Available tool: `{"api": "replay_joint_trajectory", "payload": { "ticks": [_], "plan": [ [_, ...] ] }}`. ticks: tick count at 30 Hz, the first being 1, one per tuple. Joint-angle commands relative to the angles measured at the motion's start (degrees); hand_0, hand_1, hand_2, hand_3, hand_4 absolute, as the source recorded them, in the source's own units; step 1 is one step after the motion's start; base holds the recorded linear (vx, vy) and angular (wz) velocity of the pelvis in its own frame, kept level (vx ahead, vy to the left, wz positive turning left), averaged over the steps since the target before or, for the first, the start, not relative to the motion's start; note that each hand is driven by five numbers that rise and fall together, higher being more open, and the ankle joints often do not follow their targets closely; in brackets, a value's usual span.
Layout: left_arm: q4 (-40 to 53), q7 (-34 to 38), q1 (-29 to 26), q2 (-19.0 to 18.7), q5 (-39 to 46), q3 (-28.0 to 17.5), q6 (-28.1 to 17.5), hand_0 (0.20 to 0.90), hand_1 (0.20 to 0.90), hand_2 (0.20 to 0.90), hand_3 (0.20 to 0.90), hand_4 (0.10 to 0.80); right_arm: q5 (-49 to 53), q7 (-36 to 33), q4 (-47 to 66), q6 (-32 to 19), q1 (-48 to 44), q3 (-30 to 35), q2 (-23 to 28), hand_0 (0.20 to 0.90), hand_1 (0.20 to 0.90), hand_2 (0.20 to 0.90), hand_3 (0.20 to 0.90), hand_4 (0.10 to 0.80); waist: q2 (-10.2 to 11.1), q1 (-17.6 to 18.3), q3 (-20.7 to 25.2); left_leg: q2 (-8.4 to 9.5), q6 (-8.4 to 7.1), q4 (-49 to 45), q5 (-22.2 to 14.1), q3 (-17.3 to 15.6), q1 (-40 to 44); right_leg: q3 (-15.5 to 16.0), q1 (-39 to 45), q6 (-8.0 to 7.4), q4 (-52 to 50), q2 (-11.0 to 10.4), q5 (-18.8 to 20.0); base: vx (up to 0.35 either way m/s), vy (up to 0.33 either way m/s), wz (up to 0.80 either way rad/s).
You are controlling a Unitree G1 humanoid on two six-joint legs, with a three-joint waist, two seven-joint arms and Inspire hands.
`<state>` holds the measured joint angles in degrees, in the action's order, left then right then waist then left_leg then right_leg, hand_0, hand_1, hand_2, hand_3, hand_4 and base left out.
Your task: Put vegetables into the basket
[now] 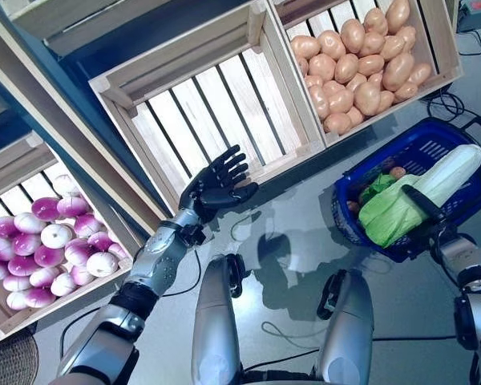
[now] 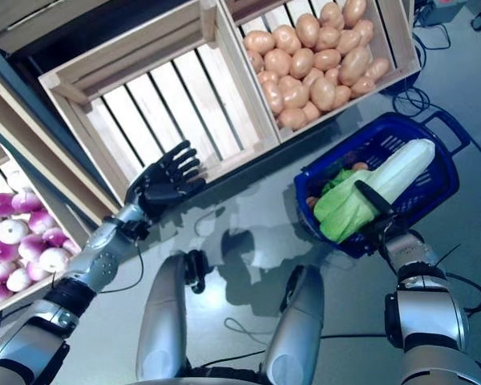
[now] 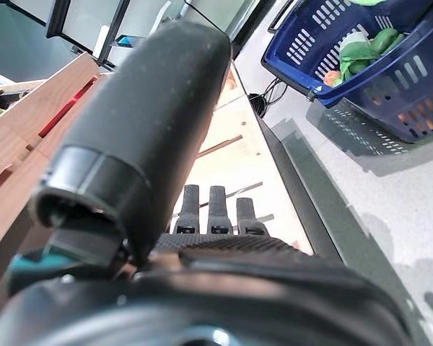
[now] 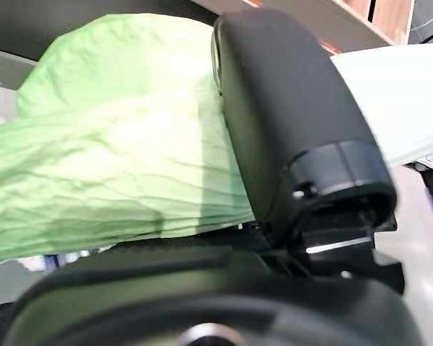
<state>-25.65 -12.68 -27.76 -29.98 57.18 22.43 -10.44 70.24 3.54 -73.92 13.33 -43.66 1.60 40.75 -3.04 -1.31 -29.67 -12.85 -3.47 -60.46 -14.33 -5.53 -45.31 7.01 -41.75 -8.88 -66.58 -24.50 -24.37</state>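
Right robot hand (image 2: 374,210) above blue basket

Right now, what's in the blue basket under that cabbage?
Beside the cabbage in the basket, darker green leaves and something orange show. The cabbage, gripped by the right robot hand, hides whatever lies beneath it.

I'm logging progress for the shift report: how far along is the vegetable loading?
Partly done. The blue basket already holds leafy greens and a small orange-brown vegetable. In hand: the right hand grips a long cabbage lying across the basket, not yet released. The left hand is open and empty over the empty middle crate. Potatoes and turnips remain in their crates.
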Motion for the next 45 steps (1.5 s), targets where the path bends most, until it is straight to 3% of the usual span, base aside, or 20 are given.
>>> {"api": "replay_joint_trajectory", "payload": {
  "ticks": [1, 10, 11, 13, 14, 15, 16, 30, 33, 35, 37, 38, 41, 44, 45],
  "plan": [
    [6.84, -0.17, -2.64, -1.71, 3.12, -0.20, -7.67, 0.900, 0.900, 0.900, 0.900, 0.800, 2.18, -1.84, -0.66, -6.11, -3.83, 1.11, 7.01, 0.900, 0.900, 0.900, 0.900, 0.800, -1.32, -0.07, 2.26, -1.72, -2.29, -5.32, -13.14, 1.78, 5.00, -0.37, 1.23, 3.52, 1.31, 0.53, 2.08, -0.023, 0.004, 0.04],
    [6.47, -0.92, -2.95, -2.36, 4.79, -0.48, -7.66, 0.900, 0.900, 0.900, 0.900, 0.800, 2.87, -1.77, -0.94, -5.19, -3.40, 2.37, 8.43, 0.900, 0.900, 0.900, 0.900, 0.800, -0.52, -0.06, 2.86, -2.37, -2.41, -6.83, -14.30, 2.47, 4.93, -0.50, 0.68, 3.18, -0.56, 0.90, 0.84, -0.003, -0.003, 0.00],
    [6.46, -0.97, -2.90, -2.42, 4.81, -0.59, -7.60, 0.900, 0.900, 0.900, 0.900, 0.800, 2.87, -1.79, -0.84, -5.15, -3.33, 2.46, 8.51, 0.900, 0.900, 0.900, 0.900, 0.800, -0.42, -0.01, 2.83, -2.33, -2.07, -6.02, -12.62, 2.29, 4.60, -0.32, 0.41, 3.69, 0.32, 0.98, 2.32, 0.027, -0.002, -0.08],
    [6.17, -1.16, -2.84, -2.59, 4.94, -0.77, -7.36, 0.900, 0.900, 0.900, 0.900, 0.800, 2.73, -1.43, -0.83, -5.09, -3.05, 2.57, 8.69, 0.900, 0.900, 0.900, 0.900, 0.800, -0.39, 0.03, 3.22, -2.51, -2.46, -5.96, -13.85, 2.37, 5.51, -0.55, 1.11, 3.07, 0.08, 1.12, 1.15, 0.029, 0.011, -0.05],
    [6.04, -1.33, -2.82, -2.74, 4.97, -0.84, -7.30, 0.900, 0.900, 0.900, 0.900, 0.800, 2.69, -1.07, -0.73, -4.65, -2.90, 2.69, 8.85, 0.900, 0.900, 0.900, 0.900, 0.800, -0.26, 0.11, 3.24, -2.53, -2.17, -4.96, -12.27, 2.09, 5.43, -0.44, 1.05, 3.41, 1.04, 1.25, 2.53, 0.000, 0.000, 0.00],
    [6.01, -1.32, -2.79, -2.74, 4.98, -0.81, -7.28, 0.900, 0.900, 0.900, 0.900, 0.800, 2.68, -1.08, -0.76, -4.64, -2.86, 2.67, 8.84, 0.900, 0.900, 0.900, 0.900, 0.800, -0.29, 0.07, 3.40, -2.59, -2.51, -5.38, -13.67, 2.24, 5.97, -0.60, 1.50, 2.91, 0.50, 1.26, 1.28, -0.043, 0.011, -0.01],
    [6.02, -1.44, -2.71, -2.87, 5.03, -0.88, -7.24, 0.900, 0.900, 0.900, 0.900, 0.800, 2.60, -0.88, -0.75, -4.21, -2.45, 2.89, 8.99, 0.900, 0.900, 0.900, 0.900, 0.800, -0.13, 0.13, 3.48, -2.68, -2.18, -4.27, -11.96, 1.88, 5.86, -0.34, 1.49, 3.34, 1.71, 1.26, 2.84, 0.031, 0.002, -0.03],
    [5.97, -1.09, -2.48, -2.70, 5.07, 0.02, -6.86, 0.900, 0.900, 0.900, 0.900, 0.800, 0.64, -6.21, -0.87, -4.04, -0.86, 2.73, 7.99, 0.900, 0.900, 0.900, 0.900, 0.800, 0.69, -0.37, 5.25, -3.15, -2.11, 7.75, -6.97, -0.36, 12.51, 0.43, 6.91, 2.04, 11.35, 1.34, 8.17, 0.014, 0.024, -0.01],
    [6.00, -0.69, -2.62, -2.81, 5.14, 0.26, -6.94, 0.900, 0.900, 0.900, 0.900, 0.800, -7.36, -9.94, -0.77, -10.12, 0.15, 2.48, 7.29, 0.900, 0.900, 0.900, 0.900, 0.800, 1.03, -0.64, 6.24, -2.96, -1.84, 12.38, -4.81, -1.01, 15.44, 1.60, 9.77, 1.84, 15.36, 1.51, 10.31, 0.048, 0.047, -0.06],
    [6.94, 0.11, -2.70, -3.15, 5.80, 0.28, -6.36, 0.900, 0.900, 0.900, 0.900, 0.800, -17.17, -18.20, 1.56, -17.65, -0.06, 0.90, 7.16, 0.900, 0.900, 0.900, 0.900, 0.800, 1.29, -0.80, 7.14, -2.95, -1.80, 15.51, -3.32, -1.46, 17.42, 2.59, 12.16, 1.73, 18.73, 2.00, 11.81, 0.055, 0.027, -0.04],
    [7.59, 1.01, -2.65, -2.70, 4.98, 0.44, -6.26, 0.900, 0.900, 0.900, 0.900, 0.800, -25.61, -25.23, 3.53, -18.90, -0.36, 0.13, 6.92, 0.900, 0.900, 0.900, 0.900, 0.800, 1.51, -0.88, 7.66, -2.85, -1.82, 17.30, -2.46, -1.58, 18.61, 3.13, 13.75, 1.57, 20.91, 2.37, 12.80, 0.051, 0.016, -0.10],
    [8.25, 1.61, -2.54, -2.23, 4.61, 0.55, -6.36, 0.900, 0.900, 0.900, 0.900, 0.800, -29.96, -30.63, 4.80, -18.68, -0.39, -0.73, 6.69, 0.900, 0.900, 0.900, 0.900, 0.800, 1.64, -0.96, 7.95, -2.68, -1.84, 18.36, -1.97, -1.56, 19.13, 3.46, 14.72, 1.54, 22.51, 2.57, 13.46, 0.028, 0.014, -0.09],
    [9.03, 1.93, -2.26, -1.95, 4.41, 0.31, -6.28, 0.900, 0.900, 0.900, 0.900, 0.800, -36.50, -34.61, 5.73, -17.29, 0.05, -1.63, 6.10, 0.900, 0.900, 0.900, 0.900, 0.800, 1.61, -1.07, 7.98, -2.60, -1.72, 18.70, -1.83, -1.54, 19.45, 3.84, 15.54, 1.57, 23.56, 2.70, 13.90, 0.000, 0.000, 0.00],
    [9.75, 2.45, -1.53, -1.42, 4.03, 0.45, -6.61, 0.900, 0.900, 0.900, 0.900, 0.800, -57.55, -37.76, 6.54, -9.39, -1.12, -9.15, 6.16, 0.900, 0.900, 0.900, 0.900, 0.800, 1.55, -1.45, 7.76, -2.76, -1.69, 18.44, -1.91, -1.80, 19.20, 4.06, 15.76, 1.58, 23.86, 2.43, 14.10, 0.000, 0.000, 0.00],
    [10.12, 2.62, -1.19, -1.42, 3.86, 0.46, -6.70, 0.900, 0.900, 0.900, 0.900, 0.800, -60.33, -38.05, 6.64, -8.29, -1.22, -11.05, 6.59, 0.900, 0.900, 0.900, 0.900, 0.800, 1.54, -1.48, 7.71, -2.81, -1.67, 18.37, -1.88, -1.78, 19.06, 4.06, 15.69, 1.59, 23.87, 2.39, 14.13, 0.000, 0.000, 0.00]
  ]
}}
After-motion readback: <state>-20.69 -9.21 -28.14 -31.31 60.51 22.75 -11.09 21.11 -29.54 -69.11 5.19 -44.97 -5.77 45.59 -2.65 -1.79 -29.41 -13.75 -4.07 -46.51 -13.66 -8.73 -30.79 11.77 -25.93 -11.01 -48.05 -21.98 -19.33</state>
